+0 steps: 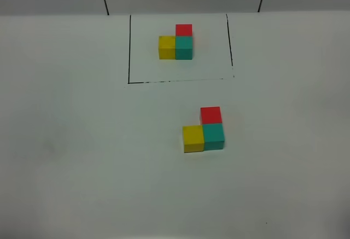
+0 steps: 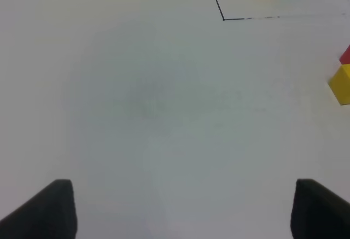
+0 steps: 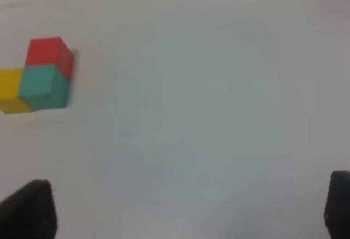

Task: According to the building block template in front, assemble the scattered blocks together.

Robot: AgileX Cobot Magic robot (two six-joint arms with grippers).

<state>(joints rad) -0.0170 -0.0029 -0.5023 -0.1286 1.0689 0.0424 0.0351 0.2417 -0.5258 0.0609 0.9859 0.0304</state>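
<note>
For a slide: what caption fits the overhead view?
Three blocks joined in an L, matching the framed template behind them.

Desk [image 1: 65, 140] carries two block groups. Building block template [image 1: 176, 43] sits upper centre of the exterior high frame, inside the outline [image 1: 129, 53], toward its back. Scattered blocks [image 1: 204, 130] lie below and slightly right of it, outside the outline, all three touching in an L: two side by side in front, the third behind the right-hand one. Same arrangement as template.
</note>
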